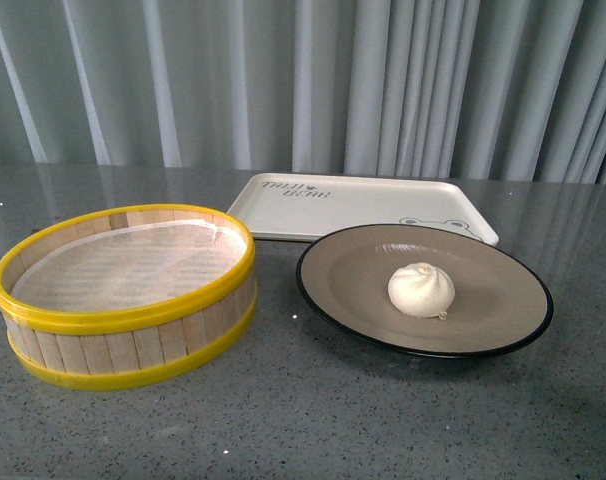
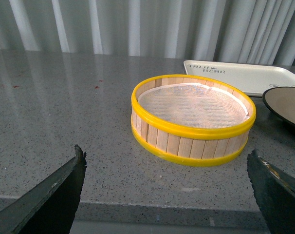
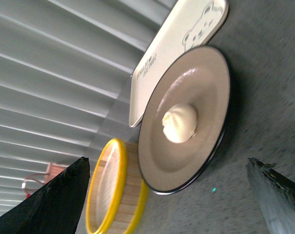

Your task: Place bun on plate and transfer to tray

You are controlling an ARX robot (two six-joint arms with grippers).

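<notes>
The white pleated bun [image 1: 421,289] rests on the taupe plate [image 1: 348,270] with the black rim, right of centre on the table. Behind the plate lies the cream tray [image 1: 353,205] with the bear drawing, with nothing on it. Neither arm shows in the front view. My right gripper [image 3: 169,197] is open and held back from the plate [image 3: 196,83], with the bun [image 3: 180,123] and the tray [image 3: 162,63] beyond it. My left gripper [image 2: 166,195] is open near the table's front edge, facing the steamer, with the tray [image 2: 245,75] and the plate's edge [image 2: 286,105] off to one side.
A round wooden steamer [image 1: 128,290] with yellow rims and a white liner stands left of the plate, with a clear gap between them. It also fills the middle of the left wrist view, steamer [image 2: 193,119]. Grey curtains hang behind the speckled grey table [image 1: 313,420].
</notes>
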